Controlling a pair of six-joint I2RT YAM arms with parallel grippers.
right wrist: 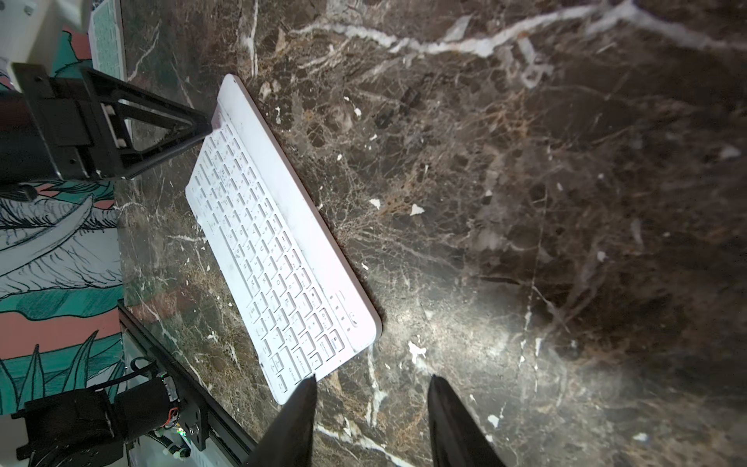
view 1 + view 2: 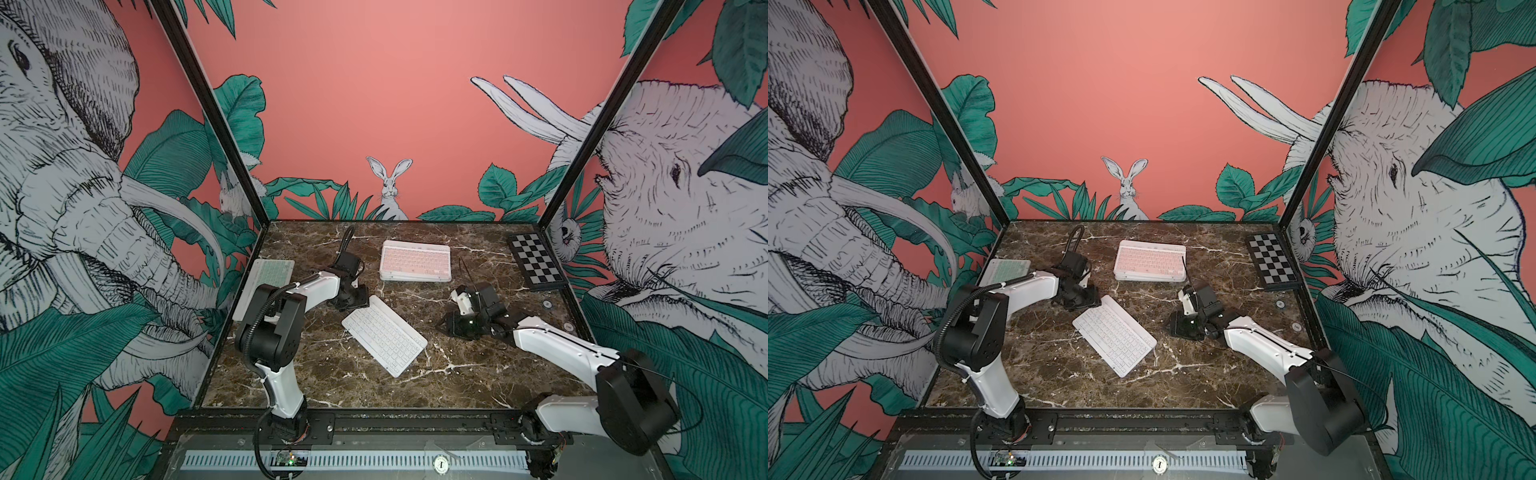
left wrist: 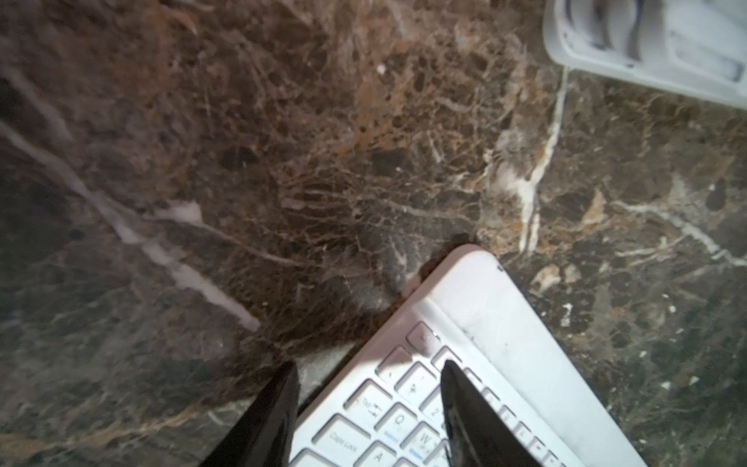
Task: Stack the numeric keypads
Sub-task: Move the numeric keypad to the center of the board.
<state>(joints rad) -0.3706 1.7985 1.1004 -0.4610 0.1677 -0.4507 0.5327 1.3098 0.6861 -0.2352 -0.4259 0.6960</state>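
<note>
We take this for a robotics lab cell dressed as a set. A marble-look counter (image 2: 324,374) sits boxed in by black frame posts (image 2: 216,124) and printed jungle wall panels (image 2: 374,104). The left arm (image 2: 278,382) and right arm (image 2: 557,345) mount on a front rail (image 2: 415,422), with a checkered board (image 2: 536,262) in one corner.

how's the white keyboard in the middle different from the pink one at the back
Keys: the white keyboard has white keys, the pink keyboard pink ones.
Pose: the white keyboard lies askew on the table, the pink keyboard square to its back edge.
Support: the white keyboard lies directly on the table, the pink keyboard tops a stack.
Both are thin, white-framed and face up.
</note>
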